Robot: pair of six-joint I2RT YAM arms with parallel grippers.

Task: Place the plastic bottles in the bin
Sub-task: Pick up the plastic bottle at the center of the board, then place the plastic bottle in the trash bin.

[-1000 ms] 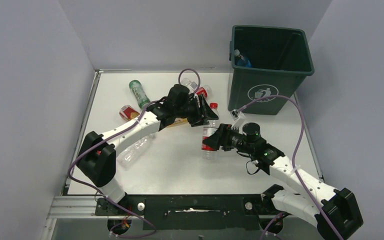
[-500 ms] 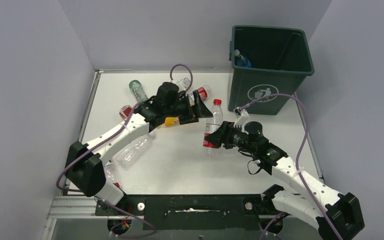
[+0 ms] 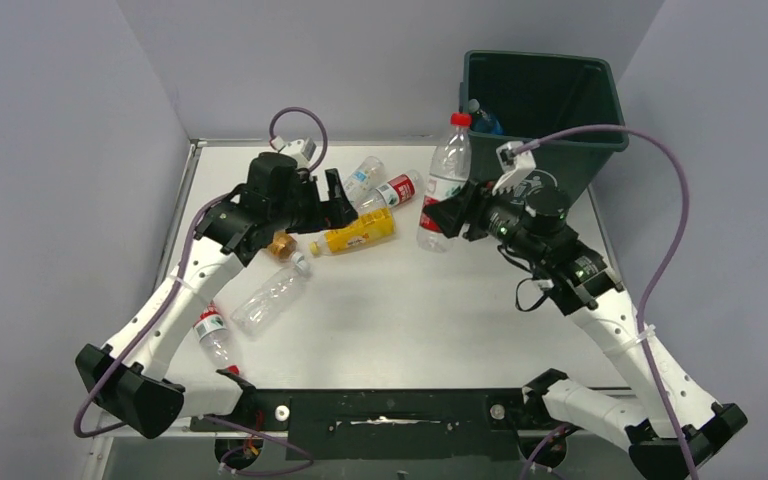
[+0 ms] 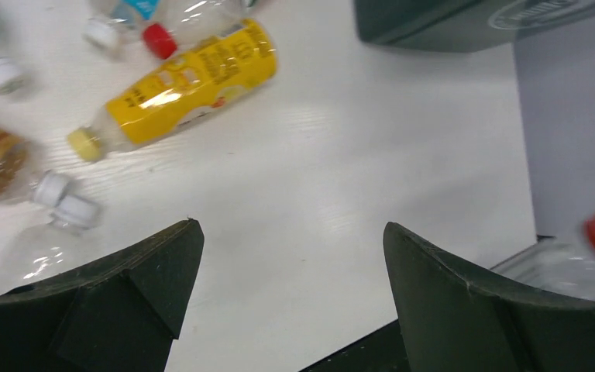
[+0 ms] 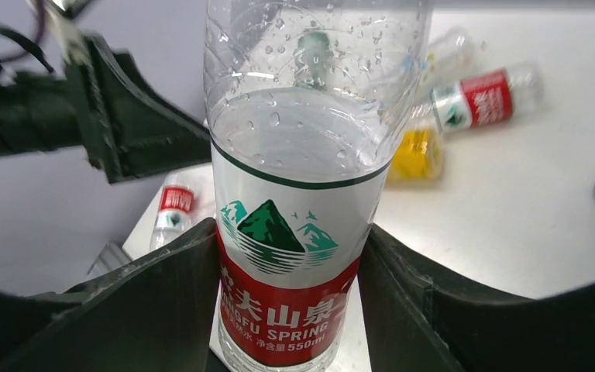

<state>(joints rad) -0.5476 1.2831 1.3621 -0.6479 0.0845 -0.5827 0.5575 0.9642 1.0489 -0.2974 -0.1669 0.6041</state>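
Grey walls close in a white table [image 3: 430, 320], and the dark green bin [image 3: 540, 57] stands at its far right corner with a blue bottle [image 3: 481, 119] already inside. The right gripper [image 5: 290, 310] pinches a clear red-labelled bottle [image 5: 290, 194] low on its label. That bottle is upright and partly filled with water, with its red cap on top. From above it hangs just beside the bin's left front corner, not yet over the opening. The left gripper [image 4: 290, 287] is spread wide and empty above the table, near the yellow bottle [image 4: 178, 85], which lies on its side among others. A crumpled clear bottle [image 3: 270, 298] lies nearer the arms.

To my eye the job now is the drop. I would want the bottle's base carried clearly higher than the rim before it goes sideways — a knock there could twist it in the fingers, since most of its length stands above the grip and the water adds weight. Bring it well over the middle of the opening, then part the fingers. The purple cable [image 3: 681, 195] arching by the bin deserves a glance too — it could snag on the rim.
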